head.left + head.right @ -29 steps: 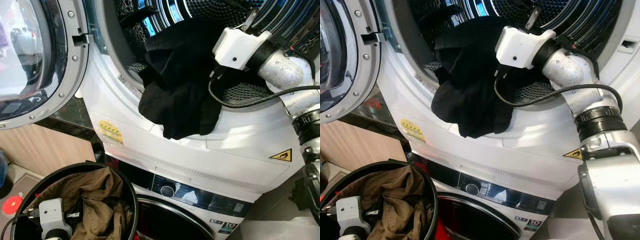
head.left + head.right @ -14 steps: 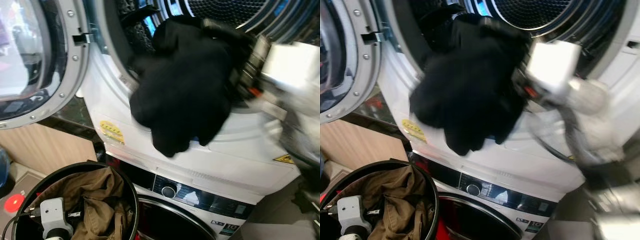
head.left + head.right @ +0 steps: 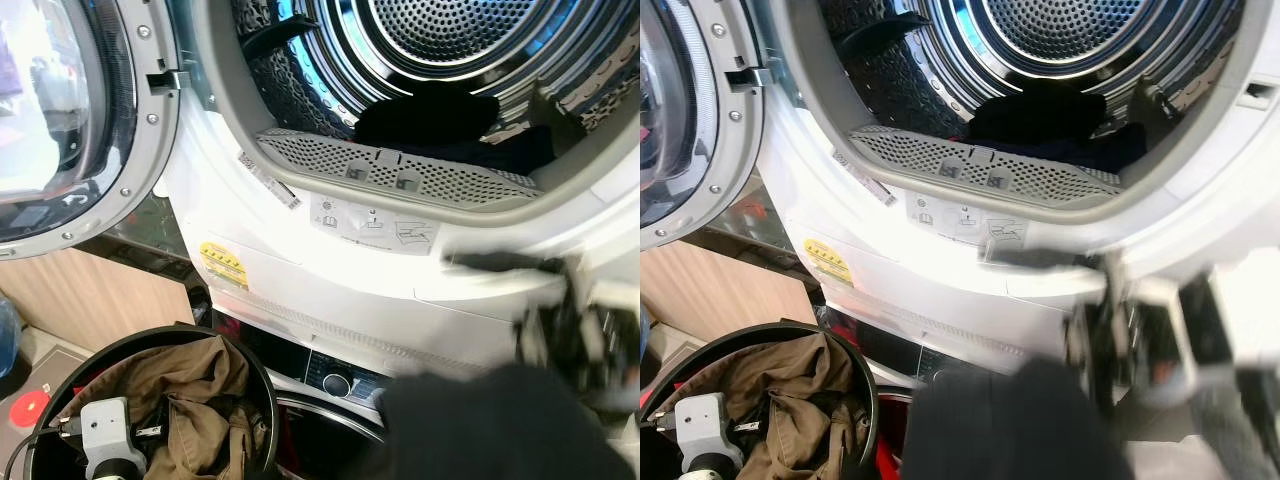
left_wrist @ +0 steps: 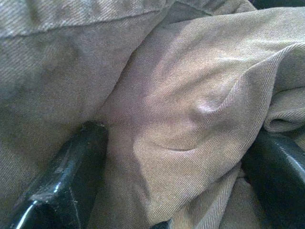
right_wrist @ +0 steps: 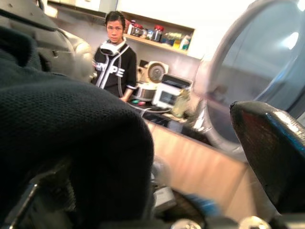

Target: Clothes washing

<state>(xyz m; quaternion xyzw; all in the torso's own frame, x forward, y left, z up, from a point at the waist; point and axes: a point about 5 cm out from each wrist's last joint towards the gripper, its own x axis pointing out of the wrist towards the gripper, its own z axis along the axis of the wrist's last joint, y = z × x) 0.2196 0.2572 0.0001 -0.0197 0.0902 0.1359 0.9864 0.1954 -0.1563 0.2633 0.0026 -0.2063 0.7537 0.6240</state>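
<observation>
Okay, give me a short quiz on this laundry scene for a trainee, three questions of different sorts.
1. True or false: the upper machine's drum is empty.
2. What colour is the garment hanging low in front of the machines? A black, B red, C white.
3. In a few words: what is the left hand pressed into, and where?

Key
1. False: dark clothes lie at the bottom of it.
2. A.
3. The brown garment in the black basket.
</observation>
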